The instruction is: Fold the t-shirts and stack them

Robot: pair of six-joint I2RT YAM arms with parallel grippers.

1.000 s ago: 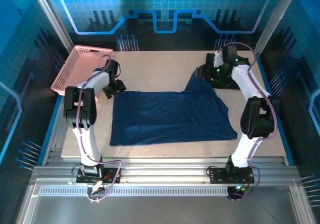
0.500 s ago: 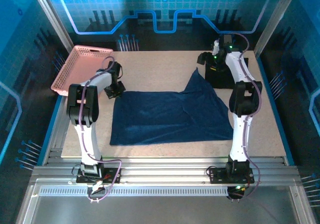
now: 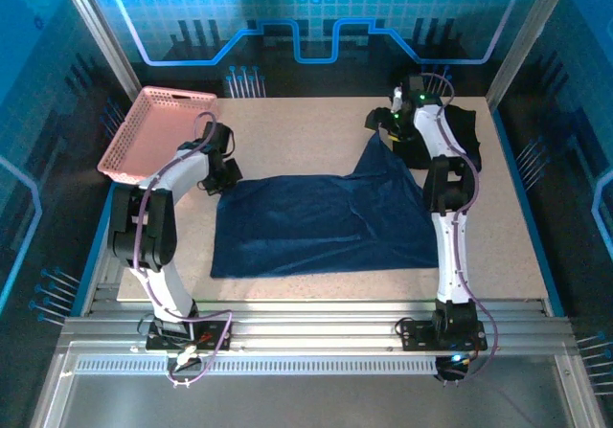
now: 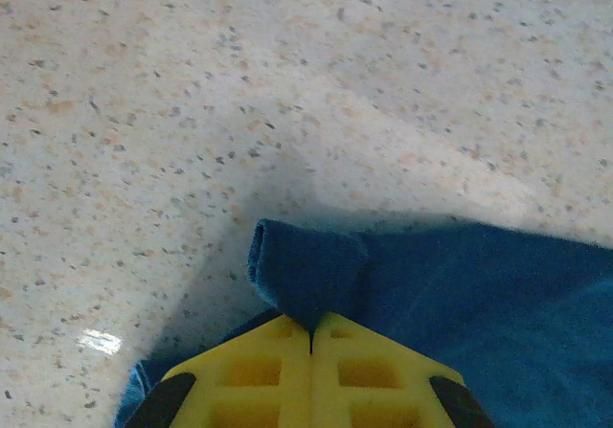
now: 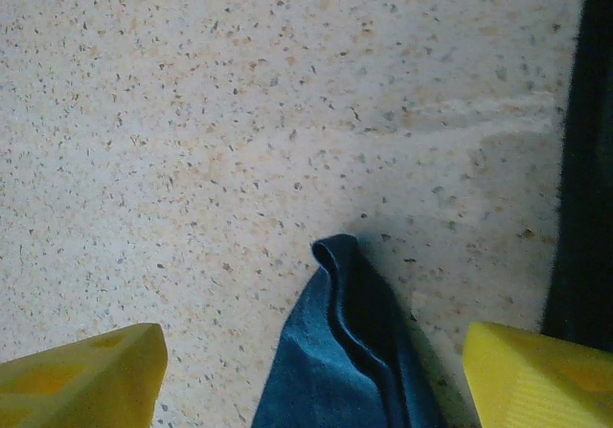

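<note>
Cropping black t-shirt at frame edge; pinching navy t-shirt corner in left gripper; holding right gripper spread, shifted leftward since.

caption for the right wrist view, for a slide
Right gripper open on either side of a corner of the navy t-shirt, black t-shirt at the right edge.

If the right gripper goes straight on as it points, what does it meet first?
Likely the corner of the navy shirt, between the open jaws of the right gripper; table just behind, depth unclear.
</note>
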